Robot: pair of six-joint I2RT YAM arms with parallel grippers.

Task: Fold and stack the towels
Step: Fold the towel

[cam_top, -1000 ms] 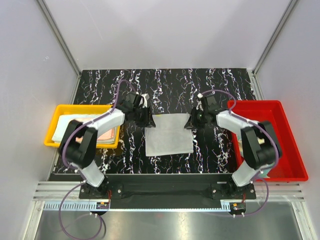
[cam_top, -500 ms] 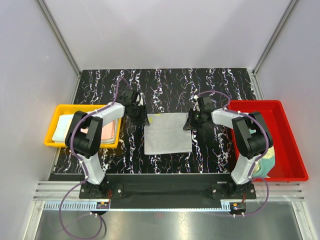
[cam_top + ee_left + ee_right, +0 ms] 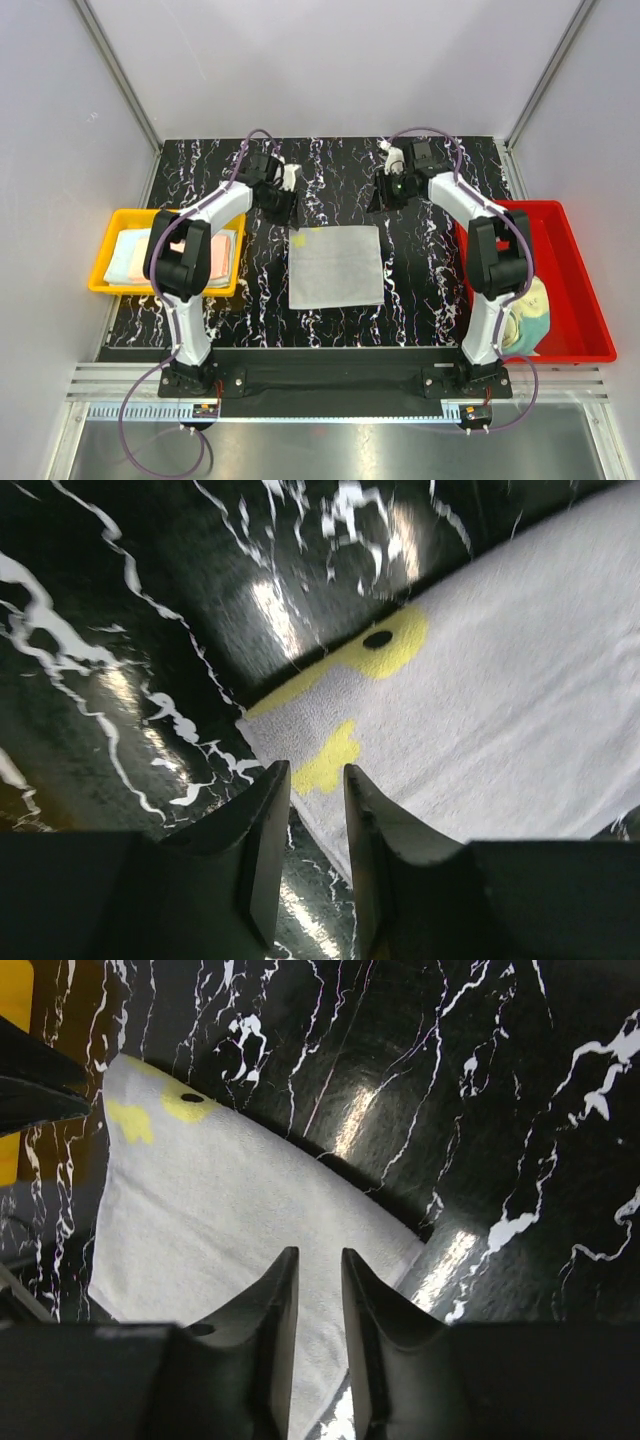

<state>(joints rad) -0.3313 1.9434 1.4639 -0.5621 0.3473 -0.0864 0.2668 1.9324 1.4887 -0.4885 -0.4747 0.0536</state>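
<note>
Although a crumpled towel (image 3: pixel 527 312) waits at the near end of the red tray (image 3: pixel 575 290), one pale towel (image 3: pixel 336 270) lies spread flat mid-table, not yet folded. Blue and pink folded towels (image 3: pixel 185 255) sit stacked in the yellow tray (image 3: pixel 110 285) (so part looks done). Just beyond the pale towel's far corners hover the left gripper (image 3: pixel 281 197) and right gripper (image 3: pixel 386 192), jaws narrowly parted, holding nothing. No writing shows, only yellow marks (image 3: pixel 385 645).
</note>
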